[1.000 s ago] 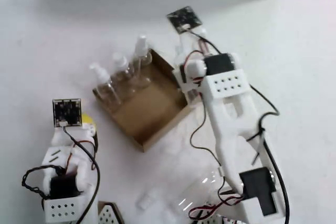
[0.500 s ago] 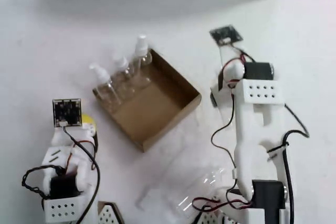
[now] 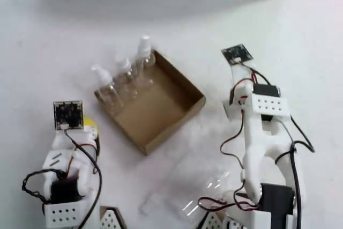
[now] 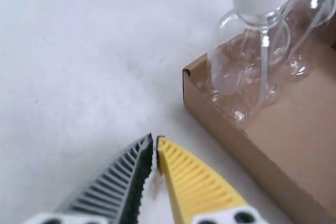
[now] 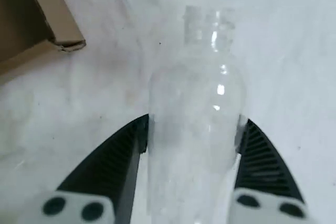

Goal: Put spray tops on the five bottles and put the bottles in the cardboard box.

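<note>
Evidently the right hand grips an uncapped bottle right of the cardboard box, neck bare, likely awaiting capping; the left hand rests clenched, empty.

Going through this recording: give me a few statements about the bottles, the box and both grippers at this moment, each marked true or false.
1. Three bottles with spray tops stand in the cardboard box. True.
2. The right gripper is empty. False: it is closed on a clear bottle.
3. The clear bottle already has a spray top. False: its threaded neck is bare.
4. The left gripper is shut with nothing in it. True.
5. The clear bottle is inside the cardboard box. False: it is outside the box, over the table, near a box corner.
</note>
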Available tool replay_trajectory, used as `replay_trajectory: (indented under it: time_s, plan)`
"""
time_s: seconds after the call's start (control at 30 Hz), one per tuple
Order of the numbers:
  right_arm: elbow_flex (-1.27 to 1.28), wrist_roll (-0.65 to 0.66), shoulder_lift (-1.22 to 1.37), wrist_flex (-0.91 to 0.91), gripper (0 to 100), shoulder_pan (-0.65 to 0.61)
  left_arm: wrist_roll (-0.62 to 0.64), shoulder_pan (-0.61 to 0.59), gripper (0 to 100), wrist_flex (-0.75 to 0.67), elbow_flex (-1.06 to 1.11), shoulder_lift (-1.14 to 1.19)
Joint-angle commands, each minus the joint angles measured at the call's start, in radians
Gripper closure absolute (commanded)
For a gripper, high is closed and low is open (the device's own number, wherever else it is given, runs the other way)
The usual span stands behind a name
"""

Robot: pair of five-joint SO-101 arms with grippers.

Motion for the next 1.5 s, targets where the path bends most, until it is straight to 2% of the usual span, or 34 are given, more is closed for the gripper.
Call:
replay_trajectory:
  time_s: [0.0, 0.2, 0.33, 0.4, 0.47, 0.53, 0.6, 0.73, 0.83, 1.07, 1.47]
  plan:
    - [-0.074, 0.009, -0.038, 0.015, 79.0, 0.007, -0.009, -0.012, 98, -0.028, -0.003, -0.007]
    - [-0.255, 0.003, -0.031, 0.179, 79.0, -0.001, -0.008, -0.012, 98, -0.028, -0.003, -0.007]
    - [-0.292, -0.012, -0.03, 0.191, 79.4, -0.001, -0.008, -0.012, 98, -0.026, -0.003, -0.007]
    - [-0.295, -0.078, -0.027, 0.162, 83.8, -0.004, -0.008, -0.012, 98, -0.026, -0.003, -0.007]
    - [-0.298, -0.127, -0.001, 0.111, 92.8, -0.024, -0.008, -0.012, 98, -0.026, -0.003, -0.007]
    - [-0.298, -0.132, 0.041, 0.051, 99.1, -0.048, -0.008, -0.012, 98, -0.026, -0.003, -0.007]
    - [-0.299, -0.14, 0.093, -0.015, 96.1, -0.067, -0.008, -0.012, 98, -0.026, -0.003, -0.007]
    - [-0.381, -0.158, 0.239, -0.11, 98.1, -0.076, -0.008, -0.013, 98, -0.026, -0.003, -0.007]
    - [-0.493, -0.212, 0.361, -0.077, 98.2, -0.101, -0.008, -0.013, 98, -0.029, -0.003, -0.007]
    - [-0.7, -0.221, 0.533, 0.076, 98.2, -0.185, -0.008, -0.013, 98, -0.031, -0.003, -0.007]
    - [-0.694, -0.216, 0.575, 0.143, 98.2, -0.263, -0.008, -0.013, 98, -0.032, -0.003, -0.007]
